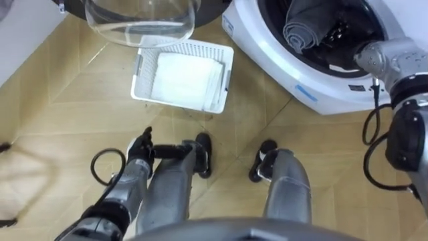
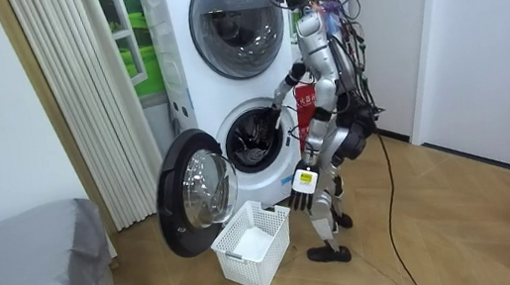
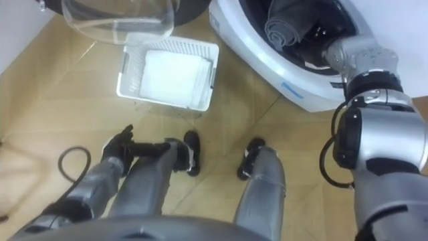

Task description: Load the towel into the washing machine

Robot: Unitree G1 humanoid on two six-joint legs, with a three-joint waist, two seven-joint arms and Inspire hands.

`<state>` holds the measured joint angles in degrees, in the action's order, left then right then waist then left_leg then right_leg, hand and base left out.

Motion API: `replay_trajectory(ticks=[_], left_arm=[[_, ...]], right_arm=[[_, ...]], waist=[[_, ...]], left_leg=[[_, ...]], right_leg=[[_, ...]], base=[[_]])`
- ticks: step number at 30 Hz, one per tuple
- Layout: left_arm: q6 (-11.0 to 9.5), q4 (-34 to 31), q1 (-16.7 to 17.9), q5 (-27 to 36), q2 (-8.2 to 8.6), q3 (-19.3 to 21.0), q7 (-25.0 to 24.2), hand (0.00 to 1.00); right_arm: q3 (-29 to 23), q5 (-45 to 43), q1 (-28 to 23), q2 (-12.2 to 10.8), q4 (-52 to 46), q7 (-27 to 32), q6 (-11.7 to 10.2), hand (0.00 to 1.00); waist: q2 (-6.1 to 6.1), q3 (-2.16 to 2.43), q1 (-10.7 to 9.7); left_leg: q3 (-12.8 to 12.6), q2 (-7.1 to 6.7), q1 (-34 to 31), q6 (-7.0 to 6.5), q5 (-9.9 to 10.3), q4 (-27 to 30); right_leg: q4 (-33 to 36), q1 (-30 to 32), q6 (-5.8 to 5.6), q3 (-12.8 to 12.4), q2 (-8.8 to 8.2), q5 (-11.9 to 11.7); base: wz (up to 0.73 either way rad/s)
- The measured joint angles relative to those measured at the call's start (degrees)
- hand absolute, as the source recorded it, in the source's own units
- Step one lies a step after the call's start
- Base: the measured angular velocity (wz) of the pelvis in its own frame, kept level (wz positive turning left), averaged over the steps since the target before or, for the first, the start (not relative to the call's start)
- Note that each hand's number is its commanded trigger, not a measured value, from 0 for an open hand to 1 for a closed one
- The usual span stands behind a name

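Note:
A grey rolled towel lies inside the drum of the lower washing machine, near the front of the opening. My right arm reaches into that drum from the right. My right hand sits dark just beside the towel, open and holding nothing. Down by my left thigh hangs my left hand, its fingers relaxed and holding nothing. In the room view I stand in front of the stacked machines, bent slightly toward the lower one.
A white slatted laundry basket stands on the wooden floor just ahead of my feet, left of the machine. The round glass door is swung open above it. A grey bed and a curtain lie at the room view's left.

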<state>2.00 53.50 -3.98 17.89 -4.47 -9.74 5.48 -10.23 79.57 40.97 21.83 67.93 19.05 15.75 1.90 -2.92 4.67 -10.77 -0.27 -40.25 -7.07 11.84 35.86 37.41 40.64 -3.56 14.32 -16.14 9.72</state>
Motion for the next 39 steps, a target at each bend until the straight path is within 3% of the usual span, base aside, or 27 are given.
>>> replay_trajectory(ticks=[4, 5, 7, 11, 12, 15, 21, 28, 39], left_arm=[[-0.08, 3.97, -0.48, -0.12, -2.01, 0.33, 0.23, 0.00], [-0.12, 4.24, -0.23, -0.12, -2.39, 0.36, 0.28, 0.00], [-0.27, 6.16, 0.40, -0.03, -4.04, 0.29, 0.57, 0.00], [-1.83, 7.16, 3.37, 0.06, -5.54, 0.53, 1.70, 0.00], [-2.33, 8.07, 4.25, -0.11, -5.78, 0.63, 1.90, 0.00], [-2.61, 10.10, 5.75, -0.69, -5.92, 0.94, 1.73, 0.00], [-3.75, 12.98, 9.46, -1.35, -6.20, 4.04, 1.05, 0.00], [-2.26, 13.19, 11.96, -1.38, -6.16, 5.28, 1.09, 0.00], [1.37, 12.79, 13.63, -3.94, -5.10, 11.64, 1.49, 0.00]], right_arm=[[1.96, -11.70, -10.23, -2.63, -1.69, -6.83, -5.65, 0.00], [2.93, -14.16, -11.92, -2.89, -2.01, -7.86, -6.08, 0.00], [5.81, -25.41, -18.98, -4.36, -2.01, -8.79, -10.26, 0.00], [9.18, -39.65, -31.71, -4.53, -1.23, -8.58, -14.41, 0.00], [9.67, -44.87, -35.06, -4.84, -0.95, -8.49, -14.61, 0.00], [12.81, -56.61, -40.78, -5.51, 1.11, -9.87, -14.98, 0.00], [16.44, -66.90, -44.03, -8.96, 3.40, -16.11, -15.70, 0.00], [17.48, -68.66, -45.08, -8.96, 3.25, -19.81, -15.57, 0.00], [17.10, -67.71, -46.22, -10.60, 3.29, -22.94, -13.56, 0.00]], waist=[[-0.70, 0.17, 0.39], [-0.90, 0.29, 0.39], [-1.30, 0.66, 0.13], [-1.96, 1.56, -0.61], [-2.27, 1.86, -1.37], [-2.21, 2.12, -1.88], [-1.68, 2.84, -1.89], [-1.28, 2.59, -1.46], [-0.26, 2.06, -1.24]], left_leg=[[-0.16, 0.93, 6.01, 0.56, -0.32, -5.05], [-0.22, 1.19, 6.64, 0.62, -0.33, -5.67], [-0.69, 1.55, 10.12, 1.05, -0.41, -8.50], [-1.91, 1.70, 15.36, 1.99, -0.46, -12.59], [-2.20, 1.78, 16.74, 2.32, -0.55, -14.03], [-3.74, 2.32, 21.27, 3.56, -0.98, -18.16], [-5.06, 3.92, 29.30, 6.39, -1.81, -23.27], [-4.91, 4.66, 34.65, 7.80, -1.64, -25.66], [-4.47, 4.99, 41.56, 9.19, -0.68, -27.29]], right_leg=[[-7.68, -6.79, -0.18, 0.84, 2.60, -2.25], [-8.94, -7.64, -0.22, 0.78, 3.16, -2.72], [-12.33, -11.21, -0.45, 0.79, 4.31, -3.80], [-16.20, -15.79, -0.49, 0.75, 5.32, -4.26], [-17.08, -16.81, -0.44, 0.71, 5.69, -4.29], [-19.80, -19.75, 0.20, -0.09, 7.11, -4.73], [-25.86, -27.13, 1.79, -0.02, 10.61, -5.49], [-27.80, -32.10, 2.21, 0.08, 12.03, -4.53], [-29.70, -38.44, 1.92, -1.20, 13.14, -3.43]], base=[[-0.11], [-0.16], [-0.18], [-0.23], [-0.23], [-0.39], [-0.21], [-0.02], [-0.05]])
